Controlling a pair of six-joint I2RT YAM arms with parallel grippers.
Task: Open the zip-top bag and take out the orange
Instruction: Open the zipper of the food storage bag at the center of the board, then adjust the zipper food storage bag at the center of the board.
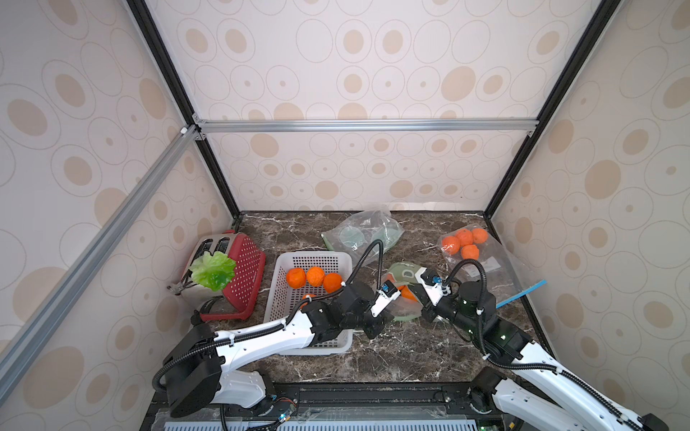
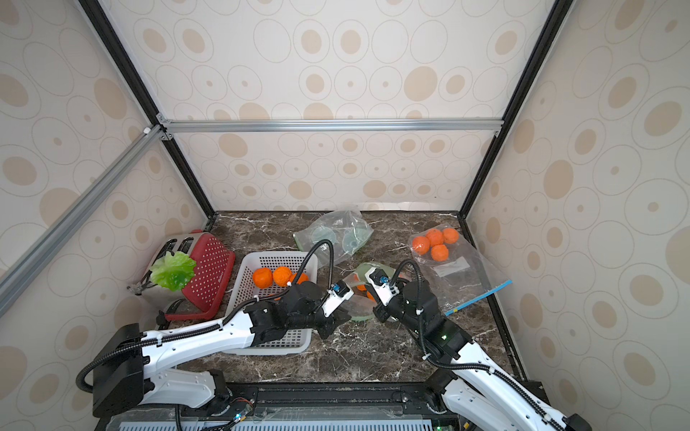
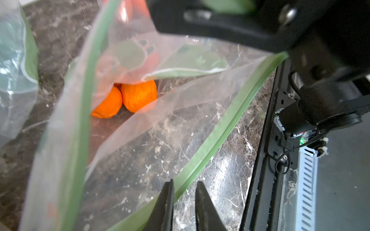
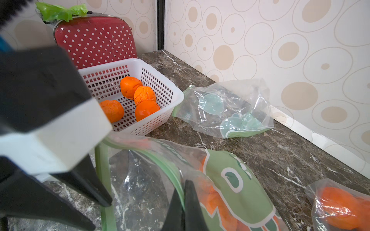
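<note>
left jaws slightly apart at bag (image 3: 160, 124) rim | right jaws pinch rim | oranges (image 3: 139, 98) inside

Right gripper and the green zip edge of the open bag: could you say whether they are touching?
Touching. The right wrist view shows the right gripper shut with the green zip edge pinched between its jaws.

The clear zip-top plastic bag (image 4: 230, 180) carries a green cartoon print outlined in white and a green seal strip (image 3: 220, 136); the round wrinkled oranges (image 3: 139, 98) inside are bright orange. The rounded metal toaster (image 4: 94, 42) is red with white dots, the perforated plastic basket (image 1: 313, 255) white, the marble-look tabletop (image 1: 392, 354) dark brown, white-veined
</note>
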